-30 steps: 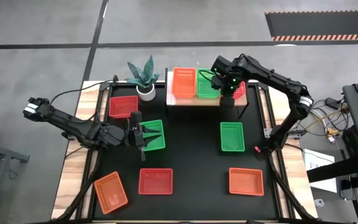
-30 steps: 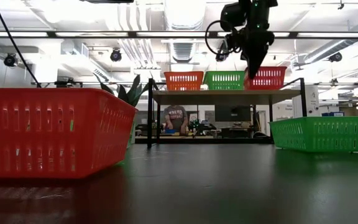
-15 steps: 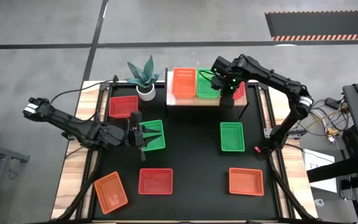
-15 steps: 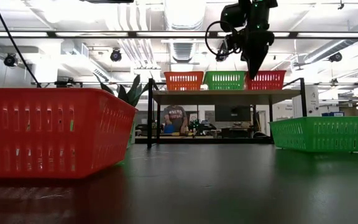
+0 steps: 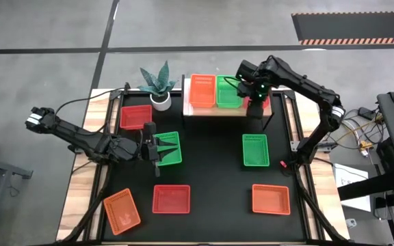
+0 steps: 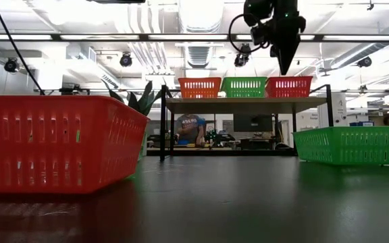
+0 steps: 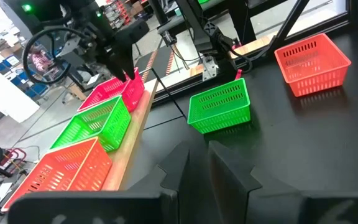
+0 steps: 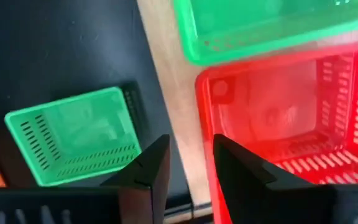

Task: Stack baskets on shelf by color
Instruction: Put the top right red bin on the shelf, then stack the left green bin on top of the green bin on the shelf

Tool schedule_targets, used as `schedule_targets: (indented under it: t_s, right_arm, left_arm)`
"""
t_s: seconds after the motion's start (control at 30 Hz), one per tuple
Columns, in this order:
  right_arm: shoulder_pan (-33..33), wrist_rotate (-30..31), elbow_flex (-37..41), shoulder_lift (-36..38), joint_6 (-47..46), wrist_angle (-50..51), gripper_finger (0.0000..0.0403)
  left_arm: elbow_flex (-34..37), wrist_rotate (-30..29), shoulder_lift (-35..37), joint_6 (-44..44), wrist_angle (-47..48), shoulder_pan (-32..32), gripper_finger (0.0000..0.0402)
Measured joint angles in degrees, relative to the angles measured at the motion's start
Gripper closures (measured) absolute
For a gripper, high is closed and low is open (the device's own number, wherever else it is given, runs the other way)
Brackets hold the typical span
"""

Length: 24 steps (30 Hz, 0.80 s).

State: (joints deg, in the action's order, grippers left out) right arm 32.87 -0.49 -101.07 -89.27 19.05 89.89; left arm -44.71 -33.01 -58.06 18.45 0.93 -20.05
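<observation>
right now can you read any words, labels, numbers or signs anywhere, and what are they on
None can be read.
Baskets, shelf and table mat: no print shows.
Person's shirt in the room behind, low view: a light marking, too small to read.
Sheet beside the table, high view: marks too small to read.

In the high view, the red basket (image 5: 265,101) on the shelf (image 5: 204,111) is largely hidden beneath the right gripper (image 5: 255,104). In the low view, a red basket (image 6: 53,144) is cut off by the edge. The person (image 6: 193,128) behind is too small to make out, perhaps seated.
</observation>
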Motion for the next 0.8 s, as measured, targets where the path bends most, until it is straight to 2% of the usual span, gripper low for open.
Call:
schedule_targets:
  t_s: [0.47, 0.8]
  right_arm:
    - [0.01, 0.48, -0.01, 0.17, 1.66, 0.15, 0.0368]
    - [-0.04, 0.64, 0.01, 3.4, 1.1, 0.12, 0.0385]
  left_arm:
    - [0.0, 0.0, 0.0, -0.08, 0.0, 0.02, 0.0357]
    - [0.0, 0.01, 0.0, -0.1, 0.0, 0.07, 0.0357]
